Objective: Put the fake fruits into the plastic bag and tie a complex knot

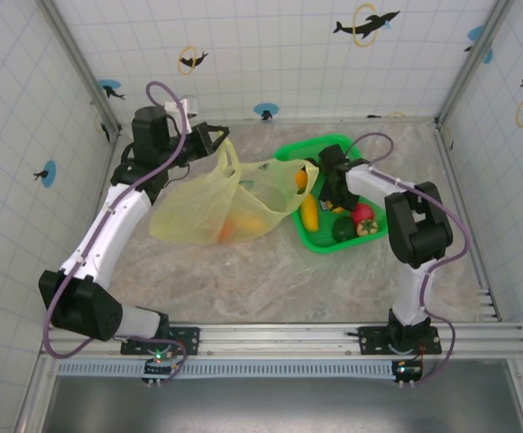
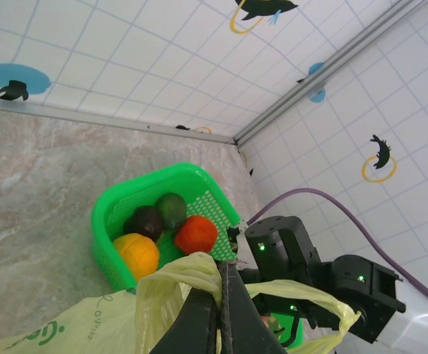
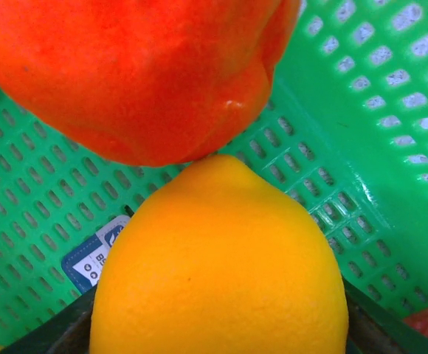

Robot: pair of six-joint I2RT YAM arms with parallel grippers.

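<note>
The right wrist view is showing the right gripper point(image 1: 327, 187) closing on a yellow-orange fruit point(image 3: 218, 273) inside the green basket point(image 1: 311, 142). Overhead, the outstretched left gripper point(image 1: 209, 140) is pinching the plastic bag point(image 1: 212, 207) lying on the surface point(image 1: 270, 280).

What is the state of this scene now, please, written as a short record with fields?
left fingers: shut on a handle of the plastic bag
right fingers: inside the green basket, closing on a yellow fruit
bag contents: at least one orange fruit, seen through the film
basket contents: a red fruit touching the yellow fruit, plus several more fruits
knot: not tied yet
</note>
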